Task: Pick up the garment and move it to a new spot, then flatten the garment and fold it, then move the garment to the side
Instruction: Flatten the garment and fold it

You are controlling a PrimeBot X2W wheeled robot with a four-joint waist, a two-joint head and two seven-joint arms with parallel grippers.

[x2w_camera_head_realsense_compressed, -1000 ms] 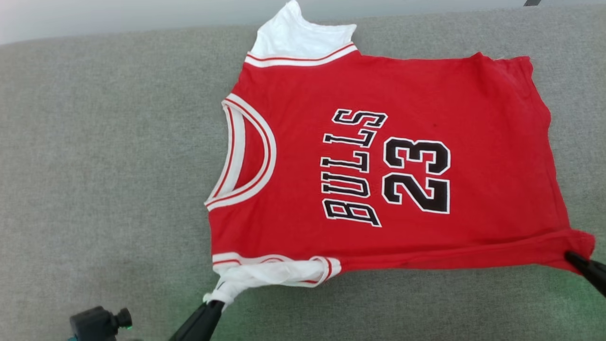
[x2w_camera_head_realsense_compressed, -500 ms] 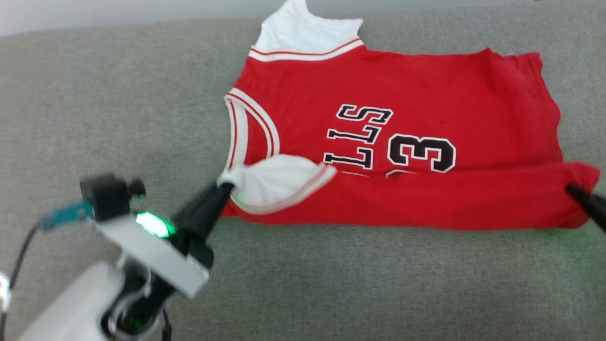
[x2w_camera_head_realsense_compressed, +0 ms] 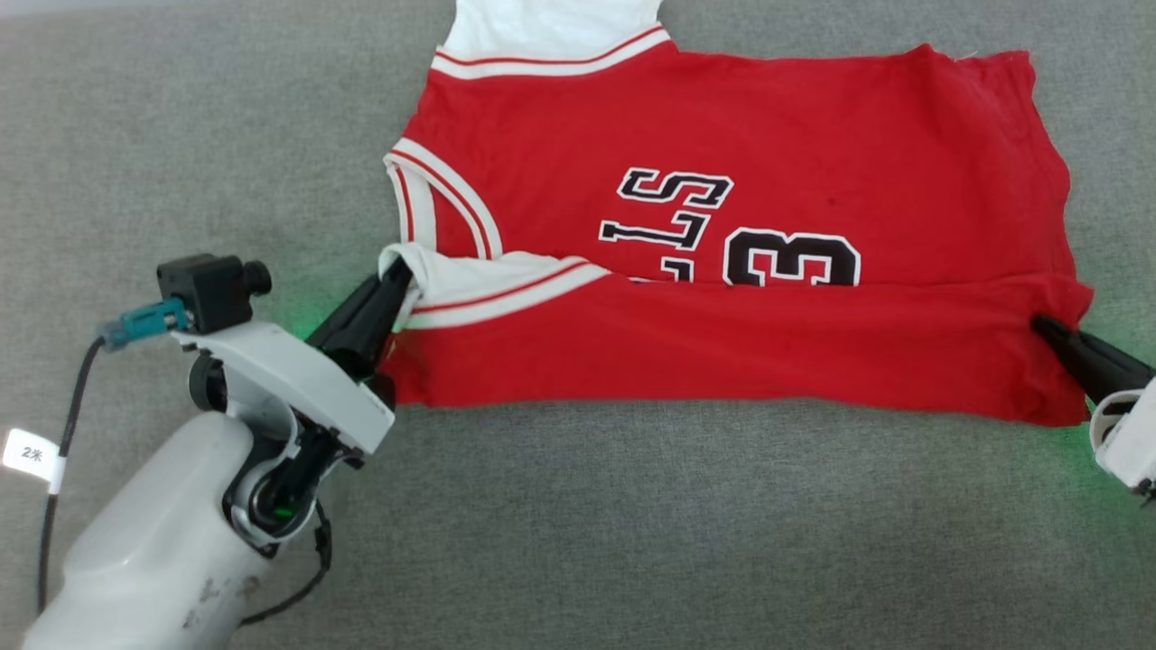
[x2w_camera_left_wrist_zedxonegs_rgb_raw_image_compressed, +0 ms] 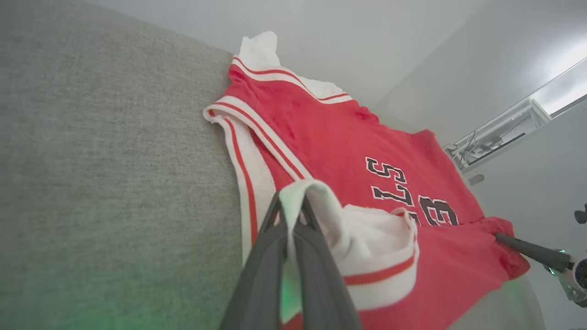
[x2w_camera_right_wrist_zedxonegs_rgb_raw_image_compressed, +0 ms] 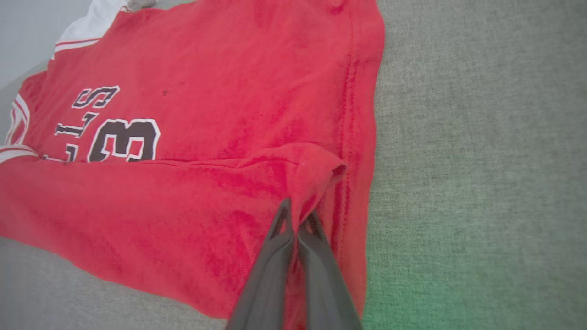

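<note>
The grey fabric surface is carrying the garment, its long axis running across the robot's front, neckline pointing left, hem right, near edge lying doubled over the lettering. The left gripper jaws are pinching its white sleeve; the right gripper jaws are pinching its hem corner.

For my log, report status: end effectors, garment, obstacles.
Left end effector shut on garment sleeve; right end effector on hem corner. Near edge folded over. No obstacle seen.
</note>
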